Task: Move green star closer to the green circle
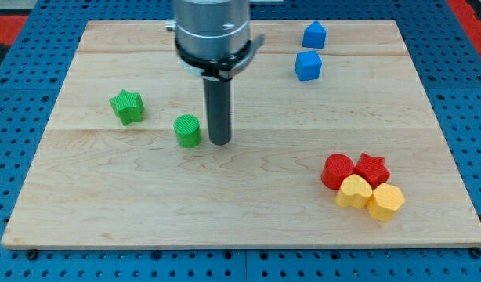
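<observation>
my tip (219, 142) is down on the table (248, 211), just right of the green circle (188, 131) in view, small gap, not touching. No fingers on this rig, only the rod, so it holds nothing. green star (127, 106) sits left of the green circle and slightly toward the view's top, near but apart. Well right of the circle, toward the top: blue triangle block (314, 34) above blue cube (308, 66). Far right and lower than the circle: tight cluster of red cylinder (337, 170), red star (371, 168), yellow heart (354, 191), yellow hexagon (385, 201).
</observation>
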Motion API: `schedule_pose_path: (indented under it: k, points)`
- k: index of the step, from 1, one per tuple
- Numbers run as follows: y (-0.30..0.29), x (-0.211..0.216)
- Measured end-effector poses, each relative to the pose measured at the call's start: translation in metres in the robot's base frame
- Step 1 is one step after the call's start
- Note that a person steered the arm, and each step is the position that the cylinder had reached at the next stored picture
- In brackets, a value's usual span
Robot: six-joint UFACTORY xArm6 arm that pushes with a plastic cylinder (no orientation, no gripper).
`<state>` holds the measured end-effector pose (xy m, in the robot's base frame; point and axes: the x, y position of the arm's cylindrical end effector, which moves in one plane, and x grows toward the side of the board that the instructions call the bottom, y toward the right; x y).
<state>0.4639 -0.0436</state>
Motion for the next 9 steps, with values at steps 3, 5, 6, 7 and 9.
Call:
schedule_pose_path:
  k: [3,5,6,7,9]
  points:
    - [-0.063,0.042]
    - [-0.189,0.029]
    - [-0.193,-0.024]
    - [-0.193,-0.057]
    - [-0.153,-0.068]
